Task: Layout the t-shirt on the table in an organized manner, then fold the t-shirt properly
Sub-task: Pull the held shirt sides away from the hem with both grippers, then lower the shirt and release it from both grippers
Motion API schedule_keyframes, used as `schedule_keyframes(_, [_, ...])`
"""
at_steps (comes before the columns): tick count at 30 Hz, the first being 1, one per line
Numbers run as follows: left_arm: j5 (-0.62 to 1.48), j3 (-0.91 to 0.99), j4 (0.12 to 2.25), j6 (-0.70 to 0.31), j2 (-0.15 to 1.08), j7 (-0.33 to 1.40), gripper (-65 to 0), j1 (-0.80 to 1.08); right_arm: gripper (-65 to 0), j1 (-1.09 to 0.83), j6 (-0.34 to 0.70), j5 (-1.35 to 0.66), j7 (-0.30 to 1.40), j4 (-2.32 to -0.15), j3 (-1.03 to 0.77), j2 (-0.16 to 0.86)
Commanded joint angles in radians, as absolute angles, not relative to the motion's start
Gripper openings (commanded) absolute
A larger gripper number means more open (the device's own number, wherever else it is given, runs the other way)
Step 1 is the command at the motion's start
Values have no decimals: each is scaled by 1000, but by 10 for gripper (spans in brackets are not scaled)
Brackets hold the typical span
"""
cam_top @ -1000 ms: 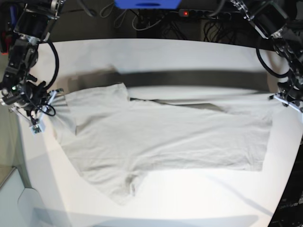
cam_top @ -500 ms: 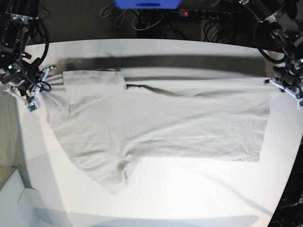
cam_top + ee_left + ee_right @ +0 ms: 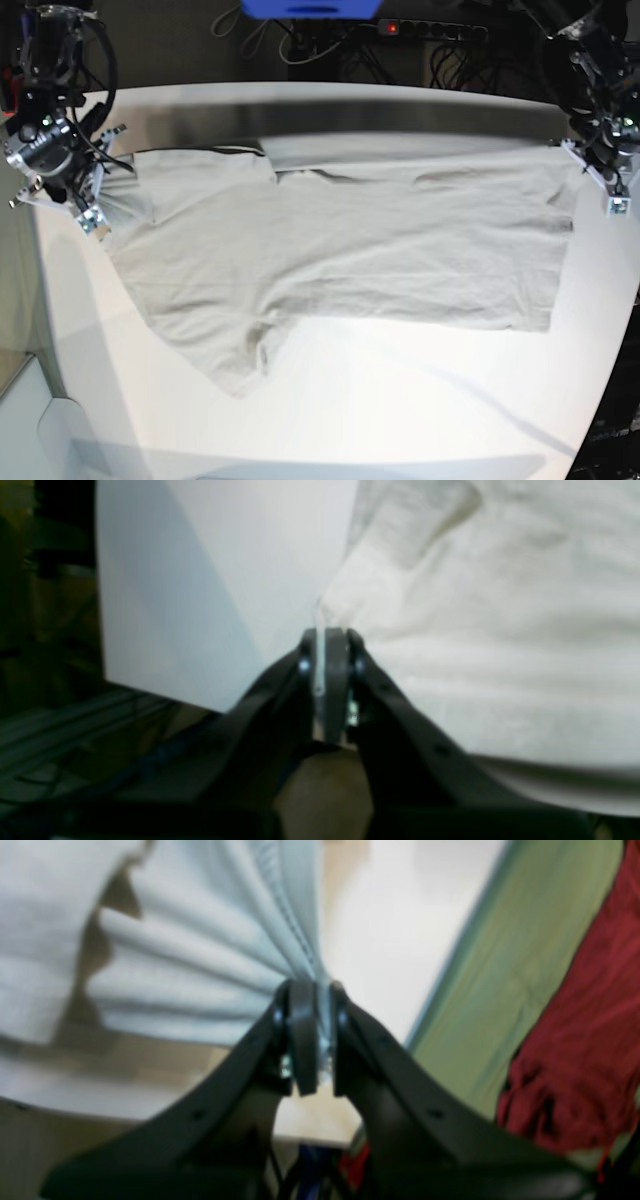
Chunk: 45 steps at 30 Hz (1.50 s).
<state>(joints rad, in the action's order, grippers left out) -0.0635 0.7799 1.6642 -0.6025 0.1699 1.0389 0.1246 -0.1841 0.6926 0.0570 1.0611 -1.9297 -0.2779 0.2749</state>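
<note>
Base view: you are looking at the t-shirt [image 3: 350,250] lying sideways across the table [image 3: 400,400], stretched between both arms. The left gripper [image 3: 325,635] is pinching the hem corner; the right gripper [image 3: 310,987] is clamping bunched shoulder fabric. Risk, as I am judging it: uneven pulling is likely dragging the cloth askew, or a thin pinch is slipping free.

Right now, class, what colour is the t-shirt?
Plain light grey-beige t-shirt, clearest in the base view.
</note>
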Motion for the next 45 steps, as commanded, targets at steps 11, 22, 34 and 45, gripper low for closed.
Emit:
schedule_keyframes(11, [-171, 602, 1491, -610, 269, 1214, -648, -97, -650, 22, 698, 153, 1239, -1833, -136, 309])
schedule_keyframes(22, [-171, 602, 1471, -611, 308, 1219, -648, -189, -650, 61, 698, 154, 1242, -1819, -147, 351])
schedule_keyframes(34, [-171, 601, 1371, -611, 263, 1351, -648, -315, -650, 157, 698, 154, 1374, -1678, -101, 378])
schedule_keyframes(45, [-170, 604, 1379, -611, 269, 1354, -648, -312, -650, 191, 698, 151, 1366, -1724, -21, 403])
